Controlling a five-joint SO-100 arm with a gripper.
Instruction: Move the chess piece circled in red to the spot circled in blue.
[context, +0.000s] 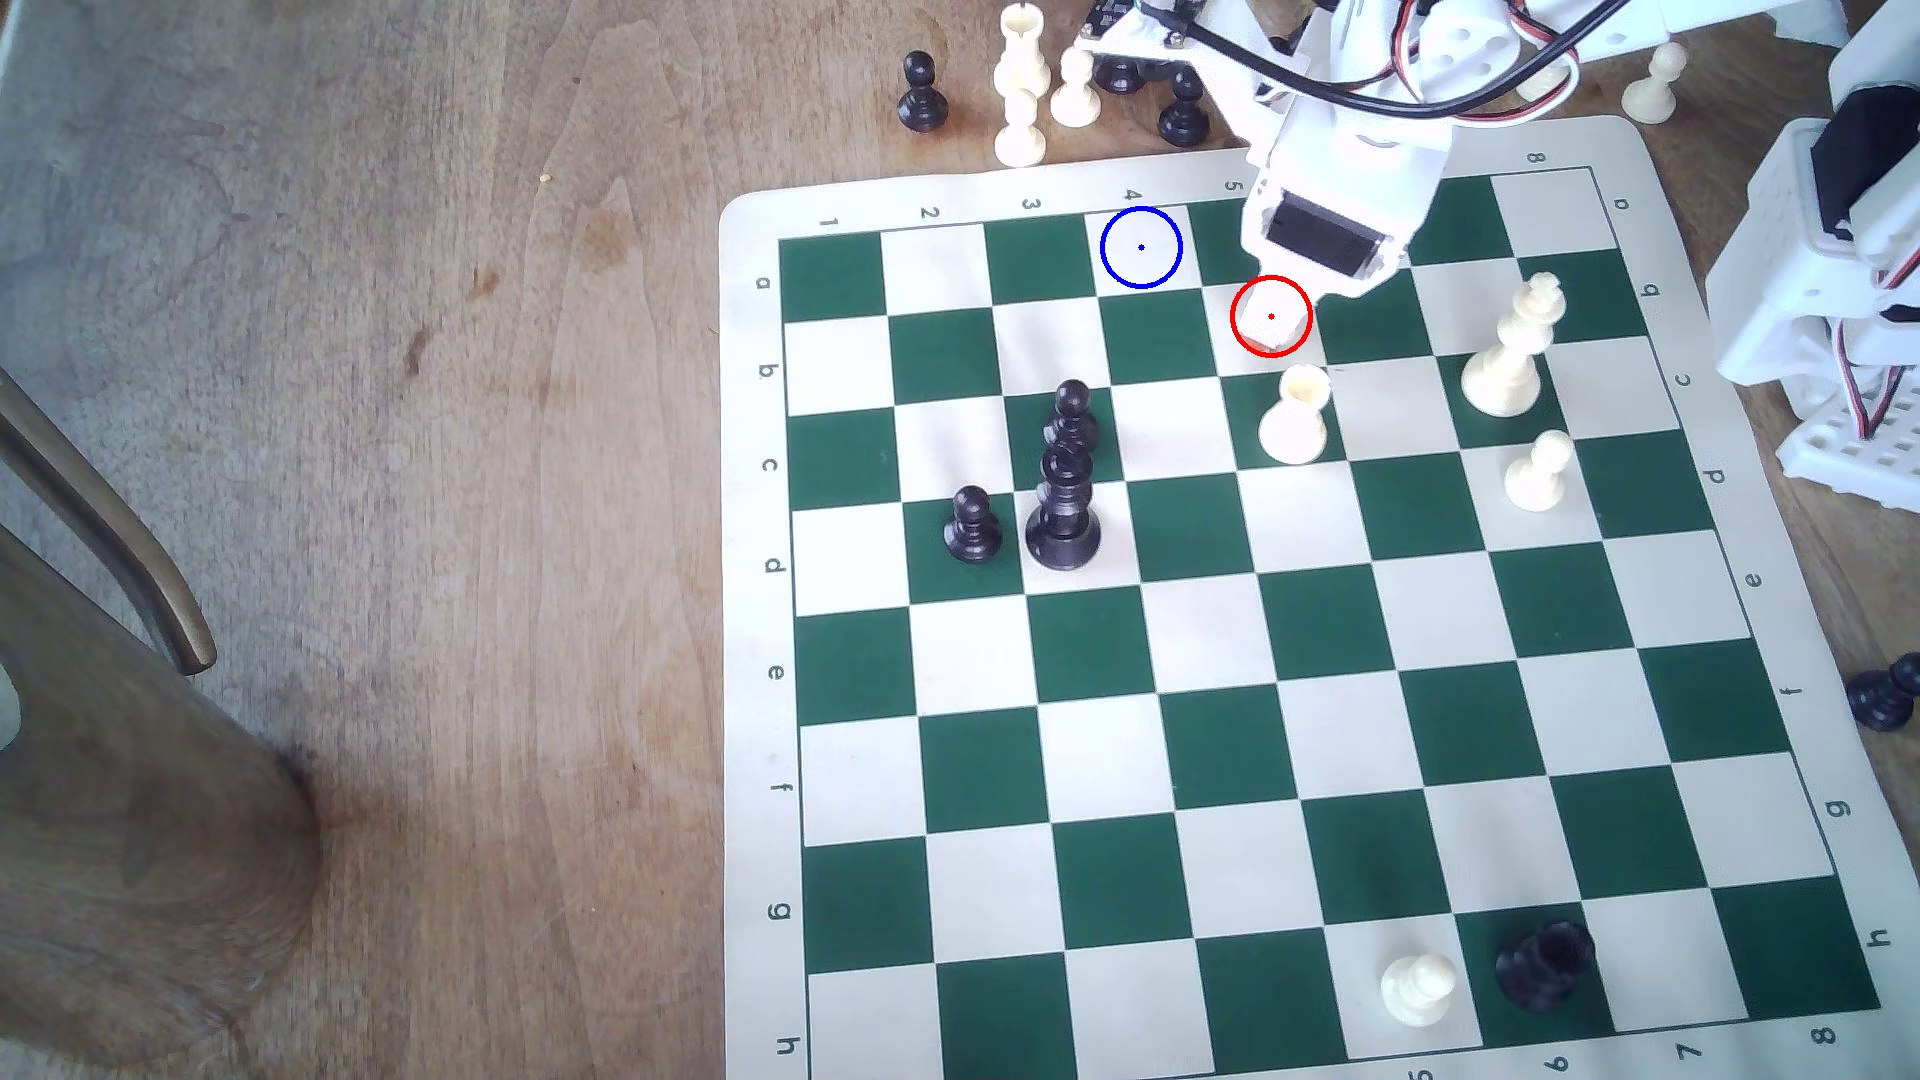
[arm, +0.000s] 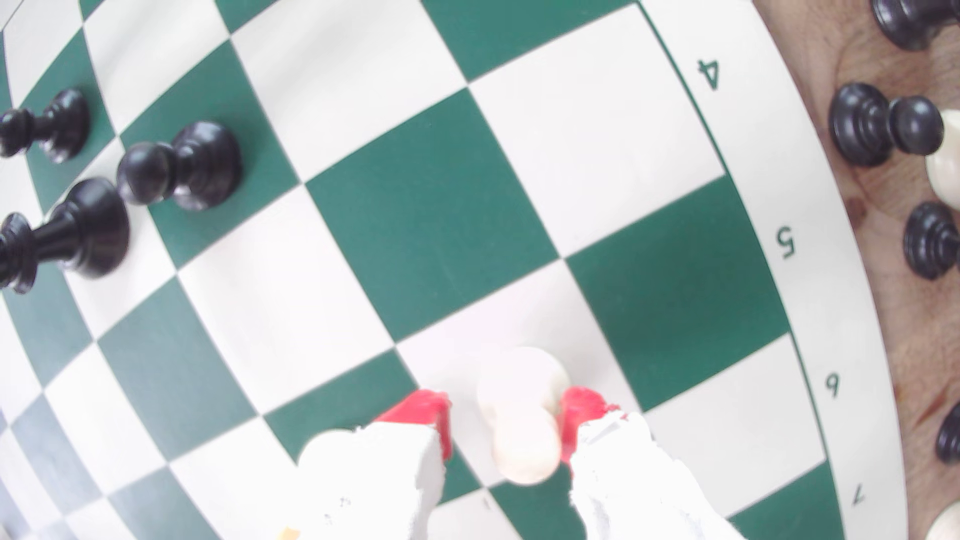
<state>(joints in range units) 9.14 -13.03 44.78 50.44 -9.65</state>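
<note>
Cream pawn between red-tipped gripper fingers, one finger touching, jaws apart

Bright, even daylight with soft shadows beside the pieces, mild glare on the wooden surface, strong fisheye bending of the board, blurred close pincer.

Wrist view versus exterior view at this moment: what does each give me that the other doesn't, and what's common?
Wrist: the pawn stands between the gripper's red pads, one pad against it, a gap to the other. Exterior: the blue ring on a cream square at the edge of the board, and the red ring around the gripper's tip. Both: the board and the tall black piece.
</note>
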